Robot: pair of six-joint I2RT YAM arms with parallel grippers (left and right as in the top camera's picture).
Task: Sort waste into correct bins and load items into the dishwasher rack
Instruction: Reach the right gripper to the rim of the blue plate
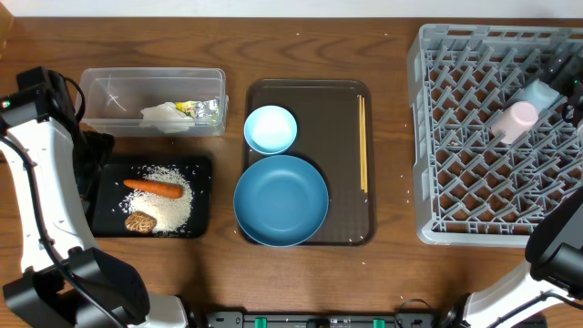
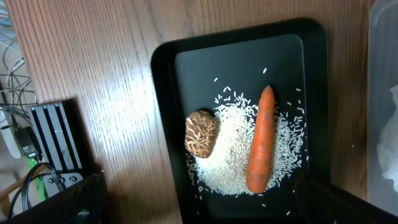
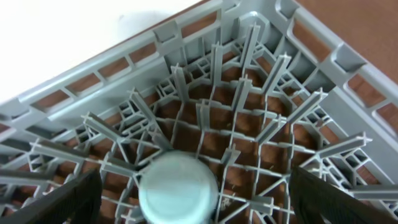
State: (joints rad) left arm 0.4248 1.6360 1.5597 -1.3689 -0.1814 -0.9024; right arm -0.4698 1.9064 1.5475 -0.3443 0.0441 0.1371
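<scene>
The grey dishwasher rack (image 1: 474,137) holds a pale pink cup (image 1: 516,120) lying on the pegs. Beside it, a light-blue cup (image 3: 177,190) stands upside down. My right gripper (image 3: 196,200) is open, one finger on each side of that cup with gaps showing. My left gripper (image 2: 199,211) is open above the black tray (image 2: 165,93), which holds rice (image 2: 227,155), a carrot (image 2: 261,143) and a brown lump (image 2: 201,132). The clear tub (image 1: 109,87) holds tissue (image 1: 162,115), a wrapper (image 1: 189,107) and foil (image 1: 211,110). The blue plate (image 1: 281,199), small bowl (image 1: 271,128) and chopsticks (image 1: 363,141) lie on the brown tray.
The brown serving tray (image 1: 346,228) sits mid-table between the bins and the rack. My left arm's white links (image 1: 36,182) run along the table's left edge. A black device with cables (image 2: 53,143) lies beside the black tray.
</scene>
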